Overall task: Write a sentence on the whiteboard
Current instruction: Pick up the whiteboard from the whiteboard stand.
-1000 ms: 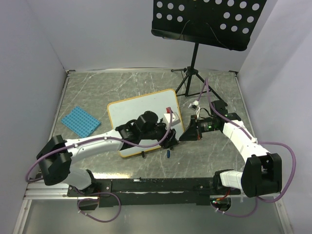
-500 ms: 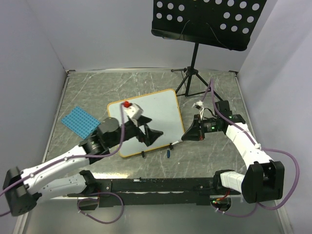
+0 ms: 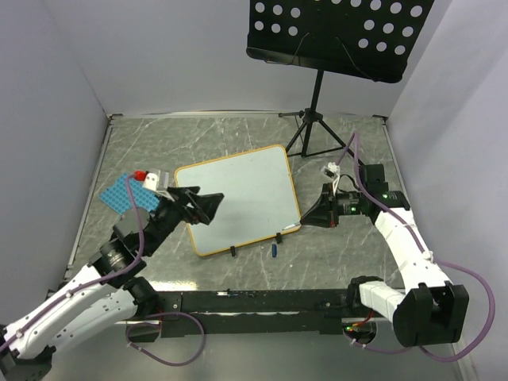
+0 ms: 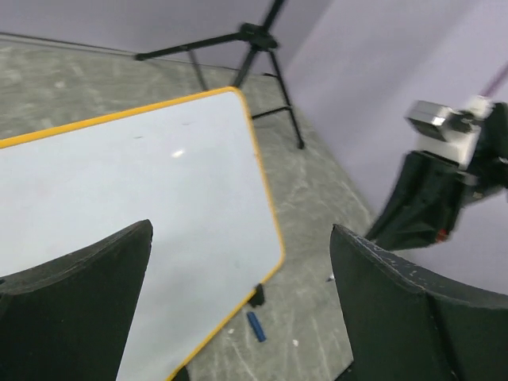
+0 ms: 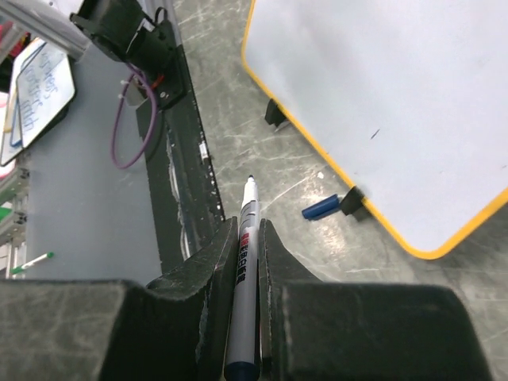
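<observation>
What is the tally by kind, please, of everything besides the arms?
Orange-framed white rectangular whiteboard: 1
Blue studded square mat: 1
Small blue marker cap: 1
Grey uncapped marker pen: 1
Black perforated music stand: 1
Total: 5

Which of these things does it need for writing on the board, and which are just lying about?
Job:
whiteboard, no sentence yet
marker, clamped in right end effector

Lying about:
blue studded mat
music stand
small blue cap beside the board

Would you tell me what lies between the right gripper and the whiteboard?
The right wrist view shows the held marker, then a blue cap on the table by a clip foot of the whiteboard.
</observation>
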{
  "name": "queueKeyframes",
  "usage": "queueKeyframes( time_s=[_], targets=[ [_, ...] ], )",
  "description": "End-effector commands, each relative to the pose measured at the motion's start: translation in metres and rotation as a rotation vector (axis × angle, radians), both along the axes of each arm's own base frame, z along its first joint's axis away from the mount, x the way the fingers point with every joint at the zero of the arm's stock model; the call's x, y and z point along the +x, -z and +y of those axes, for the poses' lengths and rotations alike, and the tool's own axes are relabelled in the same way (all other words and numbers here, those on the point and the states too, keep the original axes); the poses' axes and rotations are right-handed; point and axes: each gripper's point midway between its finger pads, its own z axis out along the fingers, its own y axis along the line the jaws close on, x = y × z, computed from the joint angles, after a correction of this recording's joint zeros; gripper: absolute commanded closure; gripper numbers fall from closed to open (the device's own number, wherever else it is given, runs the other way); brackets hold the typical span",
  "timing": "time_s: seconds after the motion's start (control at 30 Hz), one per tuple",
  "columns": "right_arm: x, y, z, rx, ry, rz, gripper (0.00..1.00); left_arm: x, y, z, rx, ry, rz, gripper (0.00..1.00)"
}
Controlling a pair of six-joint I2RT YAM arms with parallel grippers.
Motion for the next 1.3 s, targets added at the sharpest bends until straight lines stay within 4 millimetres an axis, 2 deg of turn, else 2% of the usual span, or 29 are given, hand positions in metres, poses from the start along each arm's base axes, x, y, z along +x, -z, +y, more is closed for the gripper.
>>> queueKeyframes(
  time_s=[0.0,0.03,0.1,0.13,0.17,0.2,0.23,0.3,0.33,0.37,0.4,0.43,0.47,0.5,0.57,0.63,0.77,0.83,0.93,1.07,1.27],
  targets=[
    [0.019,-0.04,0.0,0.008,-0.003,-0.156,1.0,0.011,0.004,0.03,0.018,-0.127,0.054,0.04],
    [0.019,-0.045,0.0,0.012,-0.005,-0.153,1.0,0.017,0.004,0.039,0.033,-0.155,0.059,0.04],
    [0.025,-0.057,0.001,0.015,-0.011,-0.168,1.0,0.018,0.005,0.04,0.071,-0.128,0.097,0.03],
    [0.025,-0.059,0.002,0.021,-0.019,-0.161,1.0,0.025,0.004,0.048,0.072,-0.15,0.099,0.04],
    [0.027,-0.062,0.002,0.024,-0.021,-0.169,1.0,0.024,0.005,0.044,0.068,-0.103,0.105,0.04],
    [0.027,-0.062,0.002,0.028,-0.023,-0.176,1.0,0.027,0.005,0.047,0.06,-0.107,0.097,0.04],
    [0.025,-0.063,0.004,0.043,-0.025,-0.163,1.0,0.035,0.007,0.059,0.053,-0.144,0.101,0.04],
    [0.029,-0.056,0.006,0.068,-0.024,-0.184,1.0,0.038,0.017,0.061,0.041,-0.1,0.127,0.04],
    [0.026,-0.055,0.007,0.087,-0.01,-0.153,1.0,0.049,0.015,0.078,0.022,-0.148,0.116,0.03],
    [0.026,-0.05,0.006,0.081,-0.004,-0.159,1.0,0.054,0.02,0.083,0.007,-0.149,0.133,0.04],
    [0.026,-0.049,0.005,0.065,-0.007,-0.188,1.0,0.051,0.03,0.077,-0.003,-0.073,0.146,0.03],
    [0.024,-0.048,0.004,0.059,-0.009,-0.186,1.0,0.062,0.026,0.096,-0.029,-0.12,0.116,0.03],
    [0.02,-0.047,0.006,0.076,-0.023,-0.17,1.0,0.068,0.028,0.099,-0.07,-0.096,0.121,0.03],
    [0.019,-0.047,0.007,0.087,-0.031,-0.16,1.0,0.071,0.045,0.103,-0.099,-0.077,0.155,0.03],
    [0.017,-0.047,0.006,0.089,-0.035,-0.159,1.0,0.074,0.058,0.111,-0.195,-0.003,0.181,0.03],
    [0.017,-0.046,0.007,0.089,-0.035,-0.15,1.0,0.073,0.055,0.112,-0.244,0.046,0.172,0.03],
    [0.013,-0.048,0.008,0.107,-0.054,-0.14,1.0,0.084,0.074,0.12,-0.151,0.015,0.225,0.03],
    [0.012,-0.049,0.009,0.113,-0.059,-0.139,1.0,0.08,0.079,0.117,-0.089,0.051,0.198,0.02],
    [0.01,-0.051,0.009,0.123,-0.064,-0.141,1.0,0.078,0.094,0.123,-0.007,0.014,0.184,0.03],
    [0.008,-0.052,0.009,0.129,-0.068,-0.14,1.0,0.083,0.106,0.127,0.013,-0.001,0.194,0.03],
    [0.005,-0.055,0.01,0.133,-0.072,-0.156,1.0,0.089,0.115,0.118,-0.021,0.098,0.212,0.01]
  ],
)
